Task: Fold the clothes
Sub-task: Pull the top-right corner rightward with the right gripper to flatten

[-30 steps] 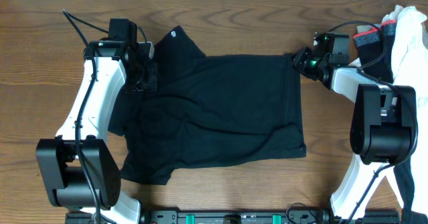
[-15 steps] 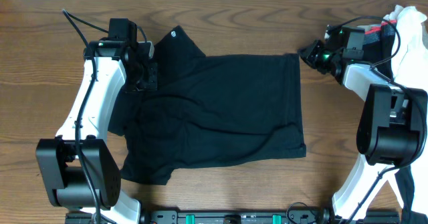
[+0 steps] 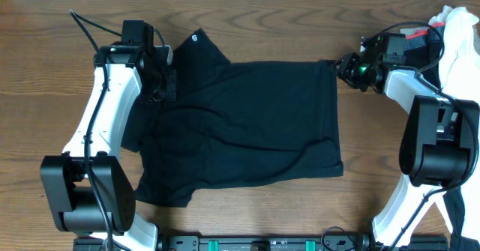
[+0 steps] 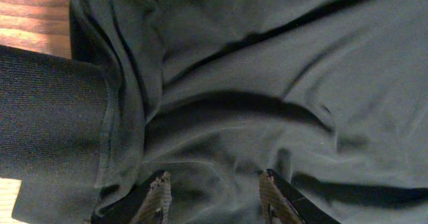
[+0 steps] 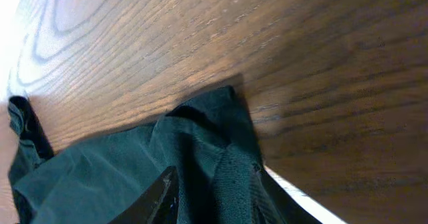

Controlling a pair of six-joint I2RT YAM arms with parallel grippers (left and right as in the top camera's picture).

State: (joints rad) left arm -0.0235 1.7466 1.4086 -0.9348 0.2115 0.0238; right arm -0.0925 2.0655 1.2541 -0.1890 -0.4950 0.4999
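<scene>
The right hand [image 5: 215, 192], spread astride the black T-shirt's [image 3: 255, 124] hem corner, should pinch deep; the left hand [image 4: 215, 197], spread, rests near its sleeve.

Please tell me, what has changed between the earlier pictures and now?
The right gripper pulled away rightward from the far right corner of the T-shirt, then came back; it now straddles that corner. The left gripper and T-shirt stayed put.
</scene>
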